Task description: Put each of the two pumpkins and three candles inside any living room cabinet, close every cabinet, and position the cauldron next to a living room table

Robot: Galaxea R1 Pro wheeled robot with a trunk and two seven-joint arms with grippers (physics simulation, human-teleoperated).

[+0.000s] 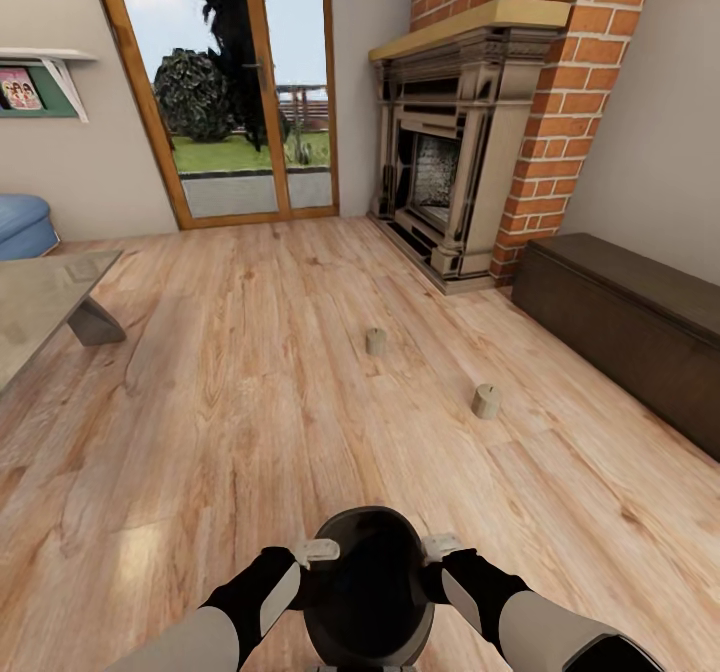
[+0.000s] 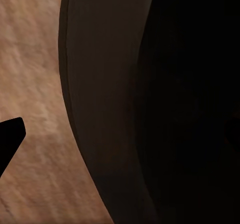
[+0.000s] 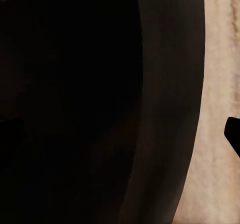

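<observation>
The black cauldron (image 1: pixel 368 584) hangs low in front of me, held at its rim from both sides. My left gripper (image 1: pixel 316 553) and right gripper (image 1: pixel 441 548) each have their fingers wide apart with that rim between them. The left wrist view shows the rim wall (image 2: pixel 100 109) close up with one dark fingertip (image 2: pixel 11 136) outside it. The right wrist view shows the same wall (image 3: pixel 170 104) and fingertip (image 3: pixel 233 136). Two tan candles (image 1: pixel 375 341) (image 1: pixel 485 401) stand on the wood floor ahead. The long dark cabinet (image 1: pixel 630 322) sits shut along the right wall. The glass-topped table (image 1: pixel 40 297) is at the left. The pumpkins are out of view.
A fireplace (image 1: pixel 450 152) in a brick chimney stands ahead on the right, just past the cabinet. Glass doors (image 1: pixel 240 82) fill the far wall. A blue sofa (image 1: pixel 22 224) and a wall shelf (image 1: pixel 40 77) are at the far left. Open wood floor lies between table and cabinet.
</observation>
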